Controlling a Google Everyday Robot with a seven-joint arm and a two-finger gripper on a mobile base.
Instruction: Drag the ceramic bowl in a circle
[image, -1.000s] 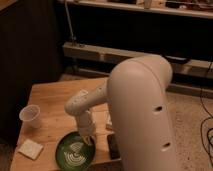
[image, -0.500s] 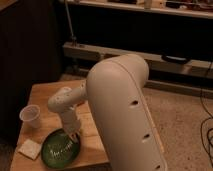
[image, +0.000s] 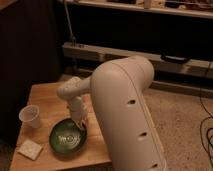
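The ceramic bowl (image: 67, 136), round, shallow and dark green with pale streaks inside, sits on the wooden table (image: 47, 95) near its front edge. My gripper (image: 79, 123) reaches down from the white arm (image: 122, 105) and meets the bowl at its far right rim. The arm's large white body fills the middle of the view and hides the table's right part.
A small translucent plastic cup (image: 30, 116) stands left of the bowl, close to it. A pale square pad (image: 31, 149) lies at the table's front left corner. Dark shelving (image: 150, 45) runs behind the table, and speckled floor (image: 185, 120) lies to the right.
The bowl and gripper slid left along the table's front, then moved a little back from the front edge and to the right. The arm swung with them.
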